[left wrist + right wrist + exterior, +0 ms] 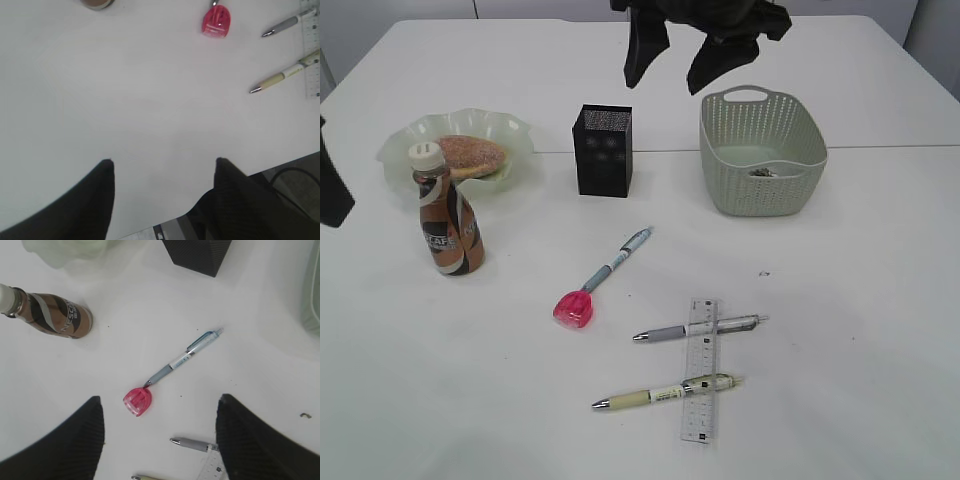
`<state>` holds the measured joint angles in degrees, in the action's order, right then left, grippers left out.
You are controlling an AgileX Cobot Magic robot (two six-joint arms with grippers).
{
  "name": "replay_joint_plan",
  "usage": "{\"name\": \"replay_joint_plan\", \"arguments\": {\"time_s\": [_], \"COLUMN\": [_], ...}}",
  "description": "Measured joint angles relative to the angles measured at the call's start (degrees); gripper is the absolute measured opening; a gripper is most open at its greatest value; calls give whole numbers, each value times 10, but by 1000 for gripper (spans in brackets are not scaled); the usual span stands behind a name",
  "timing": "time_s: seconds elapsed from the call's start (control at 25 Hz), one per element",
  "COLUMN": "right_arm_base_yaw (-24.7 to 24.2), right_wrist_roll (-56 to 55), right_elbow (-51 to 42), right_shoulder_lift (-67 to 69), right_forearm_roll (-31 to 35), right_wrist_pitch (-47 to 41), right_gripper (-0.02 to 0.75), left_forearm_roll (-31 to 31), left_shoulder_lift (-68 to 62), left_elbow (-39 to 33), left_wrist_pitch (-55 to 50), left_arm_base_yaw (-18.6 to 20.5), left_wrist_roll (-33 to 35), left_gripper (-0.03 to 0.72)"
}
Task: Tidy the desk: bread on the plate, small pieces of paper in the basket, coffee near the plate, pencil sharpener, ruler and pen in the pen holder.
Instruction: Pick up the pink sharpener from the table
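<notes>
Overhead, right gripper (159, 412) agape, empty above pencil sharpener (138, 401); left gripper (162, 165) likewise.

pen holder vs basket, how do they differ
The pen holder is black, square and tall; the basket is pale green, wider and lower with a handle cutout. The pen holder looks empty; the basket holds paper scraps. Both have perforated sides and stand upright on the desk.

The bread (472, 156) is lying on the plate (400, 150) at far left, with the coffee (447, 215) standing just in front. The pen holder (602, 150) is standing mid-desk (860, 300), the basket (760, 150) to its right holding paper scraps (761, 172). Nearer, a blue pen (618, 259) is touching the pink sharpener (574, 308); a grey pen (698, 328) and a cream pen (665, 392) are lying across the ruler (701, 368).
</notes>
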<state>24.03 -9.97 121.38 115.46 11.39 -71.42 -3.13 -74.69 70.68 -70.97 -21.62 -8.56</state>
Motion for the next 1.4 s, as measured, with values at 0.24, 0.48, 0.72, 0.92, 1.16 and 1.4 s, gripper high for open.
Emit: {"name": "replay_joint_plan", "arguments": {"time_s": [0.24, 0.48, 0.72, 0.92, 1.16, 1.4], "right_arm_base_yaw": [-2, -43, -98, -103, -103, -103], "right_wrist_roll": [18, 21, 33, 55, 70, 73], "right_elbow": [-3, -68, -192, -269, -289, -289], "right_shoulder_lift": [-23, -49, -69, -69, -69, -69], "right_forearm_roll": [-12, -11, -15, -16, -16, -16], "right_wrist_pitch": [-1, -1, 0, 2, 5, 6], "right_gripper": [512, 511, 512, 512, 511, 511], "left_forearm_roll": [-25, -25, -25, -23, -16, 0], "left_shoulder_lift": [-57, -149, -251, -325, -408, -480], "left_elbow": [68, 136, 166, 166, 190, 270], "left_wrist_pitch": [-1, -1, 1, 4, 23, 25], "left_arm_base_yaw": [-16, -63, -71, -71, -81, -107], "left_wrist_roll": [9, 10, 11, 11, 11, 11], "left_gripper": [496, 499, 499, 515, 565, 571]}}
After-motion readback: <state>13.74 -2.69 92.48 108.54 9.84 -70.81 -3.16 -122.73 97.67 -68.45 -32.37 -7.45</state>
